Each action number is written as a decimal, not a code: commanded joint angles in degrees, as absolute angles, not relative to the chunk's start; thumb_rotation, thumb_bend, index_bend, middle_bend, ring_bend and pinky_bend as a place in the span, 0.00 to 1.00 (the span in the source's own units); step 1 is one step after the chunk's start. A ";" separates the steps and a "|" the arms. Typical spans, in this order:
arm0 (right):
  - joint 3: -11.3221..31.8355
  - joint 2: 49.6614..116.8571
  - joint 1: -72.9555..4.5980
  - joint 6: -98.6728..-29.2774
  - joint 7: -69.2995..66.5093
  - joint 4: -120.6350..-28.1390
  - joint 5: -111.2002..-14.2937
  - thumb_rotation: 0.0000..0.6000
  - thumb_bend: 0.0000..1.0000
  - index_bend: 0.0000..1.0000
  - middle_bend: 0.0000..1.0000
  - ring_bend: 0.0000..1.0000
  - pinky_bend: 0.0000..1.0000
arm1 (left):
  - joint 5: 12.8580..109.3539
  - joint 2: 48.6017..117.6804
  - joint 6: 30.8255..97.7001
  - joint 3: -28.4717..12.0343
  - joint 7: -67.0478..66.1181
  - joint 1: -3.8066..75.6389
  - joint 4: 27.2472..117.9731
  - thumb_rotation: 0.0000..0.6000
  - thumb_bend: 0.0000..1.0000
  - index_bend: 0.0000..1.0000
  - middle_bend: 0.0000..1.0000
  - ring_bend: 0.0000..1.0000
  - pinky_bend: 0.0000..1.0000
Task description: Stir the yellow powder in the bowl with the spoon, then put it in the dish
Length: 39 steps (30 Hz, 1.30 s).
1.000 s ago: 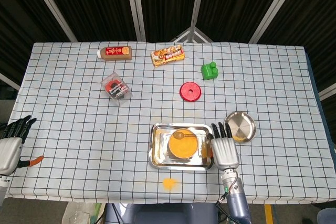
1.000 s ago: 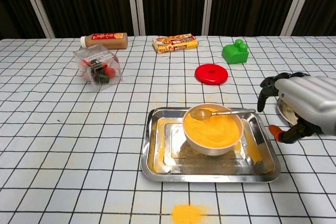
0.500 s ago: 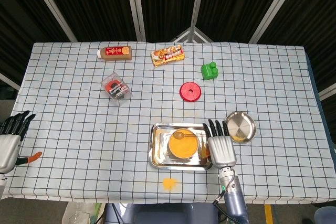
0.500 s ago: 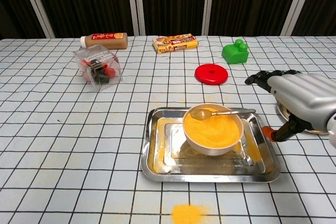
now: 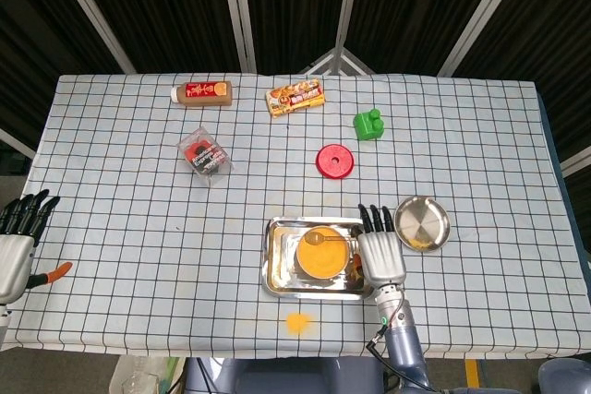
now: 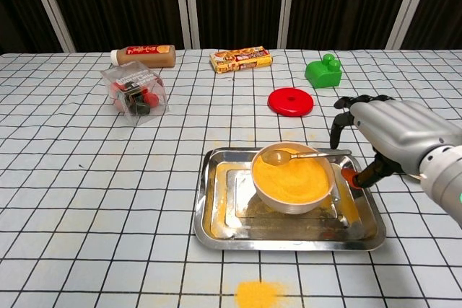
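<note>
right hand (image 6: pixel 393 131) moved left toward the bowl (image 6: pixel 292 178), fingers (image 6: pixel 345 110) now over tray (image 6: pixel 289 234) edge

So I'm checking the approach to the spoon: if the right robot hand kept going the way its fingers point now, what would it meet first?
Probably the spoon handle on the bowl rim: the right robot hand has fingers curling down just right of it. Depth is unclear, so it might meet the tray edge instead.
</note>
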<state>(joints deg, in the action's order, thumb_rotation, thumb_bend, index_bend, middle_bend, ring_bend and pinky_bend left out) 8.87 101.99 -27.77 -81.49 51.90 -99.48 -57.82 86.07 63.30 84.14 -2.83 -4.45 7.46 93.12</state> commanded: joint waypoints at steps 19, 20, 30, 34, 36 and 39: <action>10.93 104.10 -29.47 -80.45 52.18 -97.14 -55.76 1.00 0.48 0.47 0.15 0.00 0.00 | 85.18 63.10 83.26 -2.72 -4.25 7.49 93.72 1.00 0.00 0.00 0.00 0.00 0.00; 11.00 104.14 -29.51 -80.42 52.10 -97.03 -55.69 1.00 0.48 0.47 0.16 0.00 0.00 | 85.19 63.09 83.25 -2.70 -4.28 7.49 93.74 1.00 0.00 0.00 0.00 0.00 0.00; 11.09 104.66 -29.94 -80.20 51.34 -95.84 -56.08 1.00 0.48 0.47 0.30 0.00 0.00 | 84.82 63.07 82.94 -2.68 -4.49 7.50 93.91 1.00 0.00 0.00 0.00 0.00 0.00; 11.15 104.94 -30.02 -80.16 50.85 -95.32 -56.27 1.00 0.48 0.47 0.31 0.00 0.00 | 84.73 63.05 82.89 -2.67 -4.52 7.49 93.97 1.00 0.00 0.00 0.00 0.00 0.00; 11.08 105.09 -30.04 -80.09 50.85 -95.06 -56.15 1.00 0.48 0.47 0.31 0.00 0.00 | 84.68 63.04 82.82 -2.68 -4.53 7.51 93.99 1.00 0.00 0.00 0.00 0.00 0.00; 11.15 105.52 -30.10 -79.98 50.52 -94.72 -56.08 1.00 0.48 0.47 0.32 0.00 0.00 | 84.60 63.05 82.74 -2.69 -4.59 7.53 94.00 1.00 0.00 0.00 0.00 0.00 0.00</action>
